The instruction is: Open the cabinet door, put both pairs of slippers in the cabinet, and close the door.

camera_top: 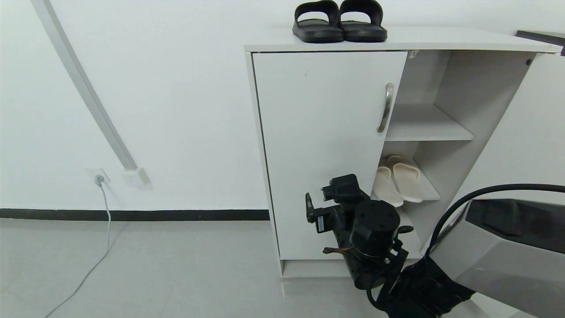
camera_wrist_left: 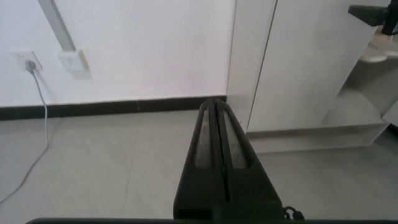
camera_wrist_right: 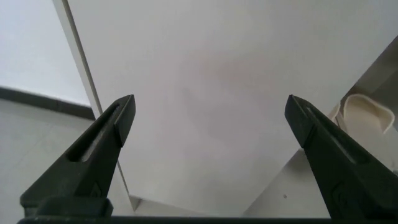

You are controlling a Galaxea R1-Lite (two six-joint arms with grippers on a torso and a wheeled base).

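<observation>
A pair of black slippers (camera_top: 339, 22) stands on top of the white cabinet (camera_top: 441, 39). Its left door (camera_top: 322, 150), with a metal handle (camera_top: 385, 108), is closed, and the right door (camera_top: 525, 128) is swung open. A cream pair of slippers (camera_top: 397, 181) lies on the lower shelf inside, its toe visible (camera_wrist_right: 367, 112). My right gripper (camera_top: 329, 198) is open low in front of the closed left door (camera_wrist_right: 211, 62), fingers (camera_wrist_right: 93, 155) spread wide with nothing between them. My left gripper (camera_wrist_left: 214, 106) is shut on nothing and hangs over the floor left of the cabinet (camera_wrist_left: 280, 62).
The upper shelf (camera_top: 423, 128) inside is bare. A wall socket with a grey cable (camera_top: 103, 207) and a slanted cable duct (camera_top: 84, 88) sit on the wall to the left. Open grey floor (camera_top: 154, 265) lies left of the cabinet.
</observation>
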